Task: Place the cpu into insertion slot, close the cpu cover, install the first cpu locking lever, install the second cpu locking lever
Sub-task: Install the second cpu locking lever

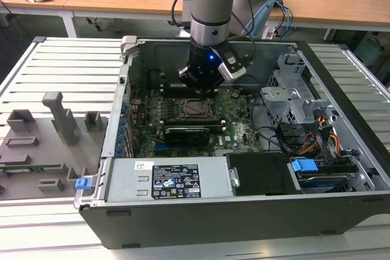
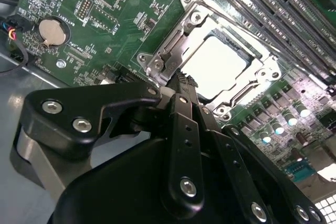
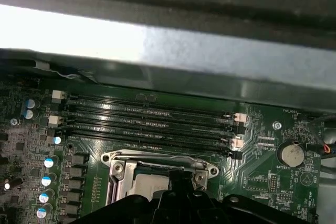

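The gripper [image 2: 181, 85], its fingers pressed together, hovered just beside the cpu cover [image 2: 197, 22], which lay over the cpu [image 2: 215, 66].

The board [image 2: 94, 19] is showing deep green, speckled with fine pale traces; the cover [image 2: 178, 40] is gleaming silvery, framing the cpu [image 2: 215, 66], which is glaring pale silver-white; the gripper [image 2: 181, 85] is showing matte black, dotted with silver screw heads; the memory slots [image 3: 152, 121] are running as black stripes; the coin cell [image 2: 52, 32] is shining silver; the case [image 1: 183, 217] is looking dark grey, with a bright blue clip [image 1: 303, 166] inside.
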Robot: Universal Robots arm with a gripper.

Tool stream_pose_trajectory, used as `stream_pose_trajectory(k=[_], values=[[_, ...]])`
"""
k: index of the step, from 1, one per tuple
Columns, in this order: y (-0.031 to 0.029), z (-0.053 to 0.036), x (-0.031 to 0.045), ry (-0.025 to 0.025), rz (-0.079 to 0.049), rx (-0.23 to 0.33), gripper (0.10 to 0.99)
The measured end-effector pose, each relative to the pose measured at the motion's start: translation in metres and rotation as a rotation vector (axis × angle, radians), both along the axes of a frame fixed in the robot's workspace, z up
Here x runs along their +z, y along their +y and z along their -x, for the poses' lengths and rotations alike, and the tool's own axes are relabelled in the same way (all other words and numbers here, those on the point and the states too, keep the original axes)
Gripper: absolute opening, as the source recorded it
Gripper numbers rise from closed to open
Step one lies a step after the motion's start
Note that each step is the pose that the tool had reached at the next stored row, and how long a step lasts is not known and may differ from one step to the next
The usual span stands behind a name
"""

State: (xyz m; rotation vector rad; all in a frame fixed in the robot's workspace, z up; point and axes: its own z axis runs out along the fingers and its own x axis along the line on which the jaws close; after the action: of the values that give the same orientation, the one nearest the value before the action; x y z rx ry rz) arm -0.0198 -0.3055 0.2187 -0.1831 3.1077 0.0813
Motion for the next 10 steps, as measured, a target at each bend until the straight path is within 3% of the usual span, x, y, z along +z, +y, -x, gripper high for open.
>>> stream_pose_trajectory(k=[10], values=[[-0.0077, 0.0, 0.0, 0.0, 0.0, 0.0, 0.11]])
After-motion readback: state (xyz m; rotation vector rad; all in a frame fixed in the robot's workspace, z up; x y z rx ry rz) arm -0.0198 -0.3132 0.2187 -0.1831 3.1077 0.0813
